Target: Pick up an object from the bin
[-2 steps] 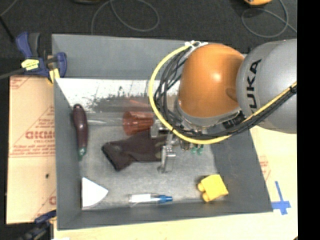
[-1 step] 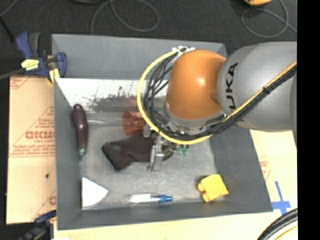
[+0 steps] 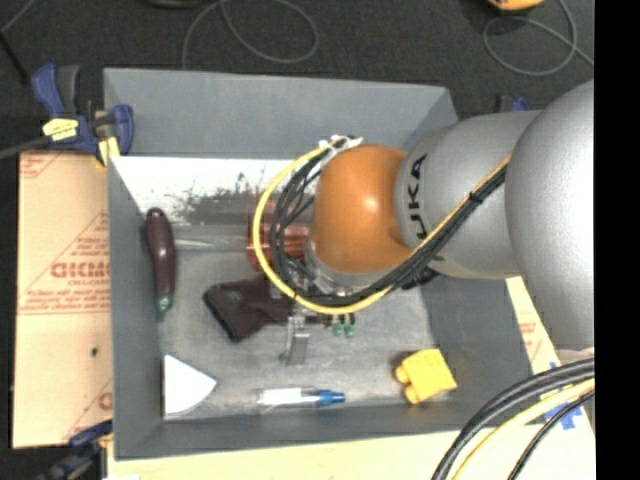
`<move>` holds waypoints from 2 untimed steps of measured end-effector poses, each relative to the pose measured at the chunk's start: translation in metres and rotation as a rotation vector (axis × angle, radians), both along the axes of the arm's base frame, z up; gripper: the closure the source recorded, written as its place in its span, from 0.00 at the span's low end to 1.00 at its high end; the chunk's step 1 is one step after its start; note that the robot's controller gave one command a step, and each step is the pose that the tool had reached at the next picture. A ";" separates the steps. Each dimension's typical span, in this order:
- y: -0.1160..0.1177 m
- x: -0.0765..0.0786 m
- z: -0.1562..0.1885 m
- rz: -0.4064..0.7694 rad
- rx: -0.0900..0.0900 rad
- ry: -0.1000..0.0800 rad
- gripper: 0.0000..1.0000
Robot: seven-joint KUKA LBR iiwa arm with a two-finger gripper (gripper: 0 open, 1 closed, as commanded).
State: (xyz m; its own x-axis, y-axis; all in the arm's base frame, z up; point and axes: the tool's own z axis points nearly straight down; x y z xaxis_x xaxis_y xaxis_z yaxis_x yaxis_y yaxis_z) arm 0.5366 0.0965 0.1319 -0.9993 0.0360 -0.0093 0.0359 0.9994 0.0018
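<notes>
The claw [image 3: 296, 346] hangs low in the middle of the bin [image 3: 270, 118], poking out beneath the orange cover [image 3: 352, 208] on the arm's wrist. So little of it clears that cover that I cannot tell whether it is wide or narrow, and nothing can be seen held in it.

The thing nearest to it is a dark brown lump [image 3: 240, 308], soft-looking and crumpled, lying just to the claw's left and slightly higher in the frame. Its right end runs in under the wrist, so whether it touches the claw cannot be made out. Its long axis runs roughly left to right, tilting up toward the right.

A pen [image 3: 300, 399], white with a blue cap, lies below the claw near the bin's lower wall, apart from it, with its long axis left to right and the cap pointing right.

The other things lie farther off:
- a yellow block [image 3: 425, 376] at lower right
- a white wedge [image 3: 185, 383] at lower left
- a dark purple aubergine shape [image 3: 160, 258] standing lengthwise at the left wall
- a copper-coloured can [image 3: 285, 243], partly hidden behind the cables

My judgement is that the lump is the likeliest pick. The claw would need only a small shift to the left to centre on it, closing across its short width.
</notes>
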 end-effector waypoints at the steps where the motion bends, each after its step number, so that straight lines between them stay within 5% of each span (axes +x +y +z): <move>1: 0.017 0.036 -0.042 0.130 -0.002 -0.005 0.00; 2: 0.017 0.016 -0.058 -0.161 0.004 -0.004 1.00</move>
